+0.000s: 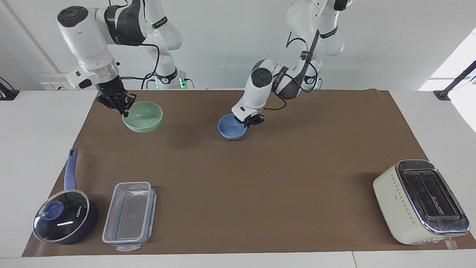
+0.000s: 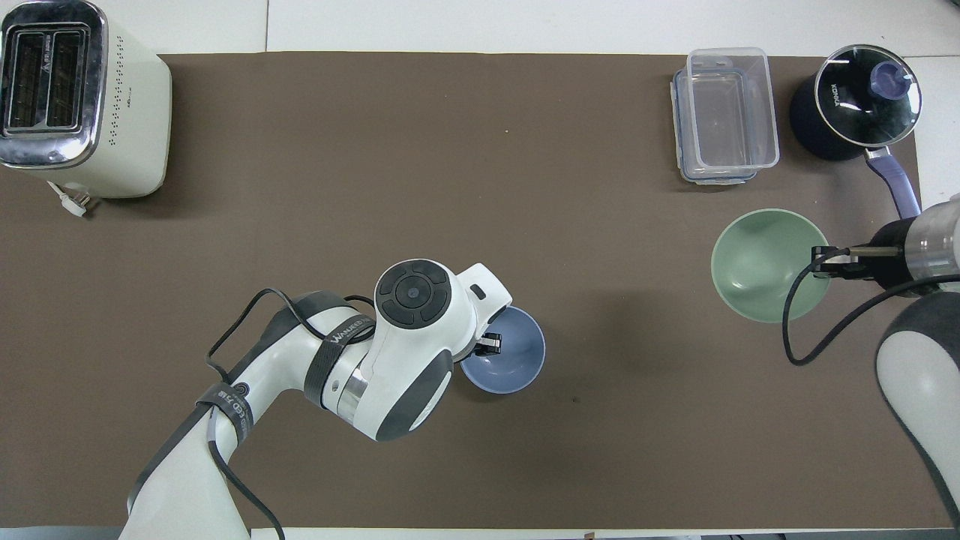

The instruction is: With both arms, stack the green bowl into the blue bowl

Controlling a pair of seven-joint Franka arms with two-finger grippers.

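Note:
The pale green bowl (image 1: 143, 117) (image 2: 761, 264) hangs above the brown mat at the right arm's end of the table. My right gripper (image 1: 124, 109) (image 2: 821, 262) is shut on its rim, and the bowl's shadow falls on the mat below. The light blue bowl (image 1: 231, 128) (image 2: 514, 360) is near the middle of the mat, low and apparently resting on it. My left gripper (image 1: 250, 121) (image 2: 491, 343) is at the blue bowl's rim, on the side toward the left arm's base. It is opening to let go of the rim.
A cream toaster (image 1: 420, 201) stands at the left arm's end, far from the robots. A clear plastic container (image 1: 130, 216) and a dark blue lidded pot (image 1: 61, 219) sit at the right arm's end, far from the robots. The brown mat (image 1: 297, 167) covers the table.

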